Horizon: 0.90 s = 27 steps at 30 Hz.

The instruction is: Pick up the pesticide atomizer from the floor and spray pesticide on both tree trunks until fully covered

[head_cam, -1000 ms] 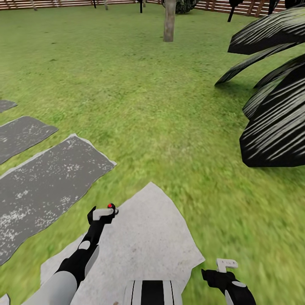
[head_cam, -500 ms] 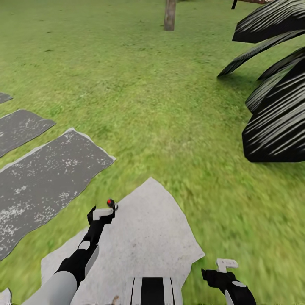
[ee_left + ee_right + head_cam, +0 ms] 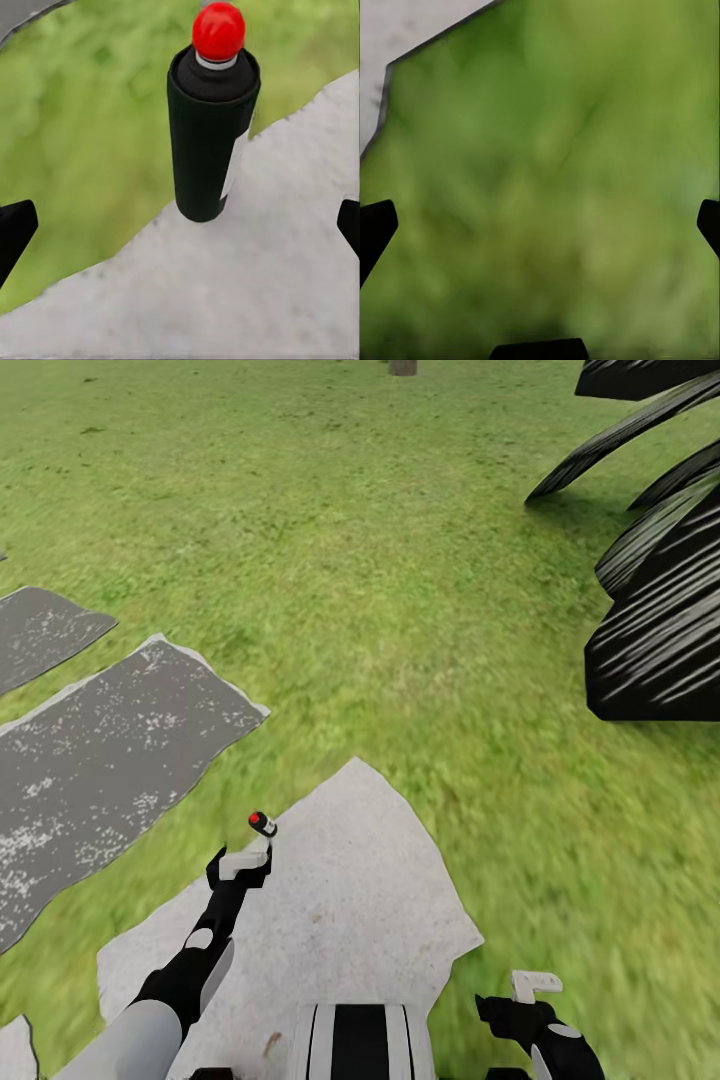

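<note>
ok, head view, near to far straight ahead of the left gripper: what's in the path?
left gripper → pesticide atomizer, standing on the pale stone slab near its edge → grass lawn → base of a tree trunk at the picture's top edge.

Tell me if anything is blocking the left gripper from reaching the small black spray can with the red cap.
Nothing visible. The black red-capped atomizer stands upright on the pale stone slab, straight ahead of the open left gripper.
</note>
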Tool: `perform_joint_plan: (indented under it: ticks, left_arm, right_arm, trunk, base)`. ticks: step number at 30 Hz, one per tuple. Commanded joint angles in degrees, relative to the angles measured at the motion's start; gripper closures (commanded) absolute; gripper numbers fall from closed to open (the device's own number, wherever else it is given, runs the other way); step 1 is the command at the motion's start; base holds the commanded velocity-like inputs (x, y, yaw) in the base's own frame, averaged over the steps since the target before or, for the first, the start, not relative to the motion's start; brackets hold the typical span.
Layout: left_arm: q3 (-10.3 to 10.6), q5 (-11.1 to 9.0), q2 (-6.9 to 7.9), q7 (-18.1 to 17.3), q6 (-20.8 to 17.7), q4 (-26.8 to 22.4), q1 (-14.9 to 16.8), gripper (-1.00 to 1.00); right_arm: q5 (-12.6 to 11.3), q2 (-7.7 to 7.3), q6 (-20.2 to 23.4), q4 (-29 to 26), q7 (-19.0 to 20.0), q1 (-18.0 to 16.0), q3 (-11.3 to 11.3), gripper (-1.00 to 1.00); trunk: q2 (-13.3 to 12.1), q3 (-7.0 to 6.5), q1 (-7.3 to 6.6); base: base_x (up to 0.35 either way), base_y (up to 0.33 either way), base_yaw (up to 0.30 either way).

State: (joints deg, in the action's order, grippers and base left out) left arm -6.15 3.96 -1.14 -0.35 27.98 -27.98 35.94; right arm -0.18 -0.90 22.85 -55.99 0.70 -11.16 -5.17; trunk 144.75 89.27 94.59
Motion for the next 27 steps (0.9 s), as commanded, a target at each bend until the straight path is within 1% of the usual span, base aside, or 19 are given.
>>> perform_joint_plan:
  ticks: [1, 2, 9, 15, 24, 27]
  left_arm:
    - [0.0, 0.0, 0.00, 0.0, 0.0, 0.0, 0.0, -1.00]
    - [0.0, 0.0, 0.00, 0.0, 0.0, 0.0, 0.0, -1.00]
    - [-0.1, -0.1, 0.00, 0.0, 0.0, 0.0, 0.0, -1.00]
    - [-0.1, -0.1, 0.00, 0.0, 0.0, 0.0, 0.0, -1.00]
    - [-0.1, -0.1, 0.00, 0.0, 0.0, 0.0, 0.0, -1.00]
    - [-0.1, -0.1, 0.00, 0.0, 0.0, 0.0, 0.0, -1.00]
  right_arm:
    - [0.0, 0.01, 0.0, 0.0, 0.0, 0.0, 0.0, -1.00]
    - [0.1, 0.01, 0.0, 0.0, 0.0, 0.0, 0.0, -1.00]
    - [0.2, 0.02, 0.0, 0.0, 0.0, 0.0, 0.0, -1.00]
    - [0.2, 0.00, 0.0, 0.0, 0.0, 0.0, 0.1, -1.00]
    - [0.3, 0.02, 0.0, 0.0, 0.0, 0.0, 0.1, -1.00]
    - [0.3, 0.02, 0.0, 0.0, 0.0, 0.0, 0.1, -1.00]
  trunk:
    - [0.0, 0.32, 0.02]
    - [0.0, 0.60, 0.05]
    - [0.0, 0.71, 0.05]
    - [0.0, 0.72, 0.05]
    - [0.0, 0.72, 0.05]
    - [0.0, 0.72, 0.05]
  base:
    - [0.000, 0.000, 0.000]
    - [0.000, 0.000, 0.000]
    - [0.006, 0.000, 0.000]
    - [0.203, -0.109, 0.000]
    - [0.030, -0.016, 0.000]
    - [0.180, -0.001, 0.000]
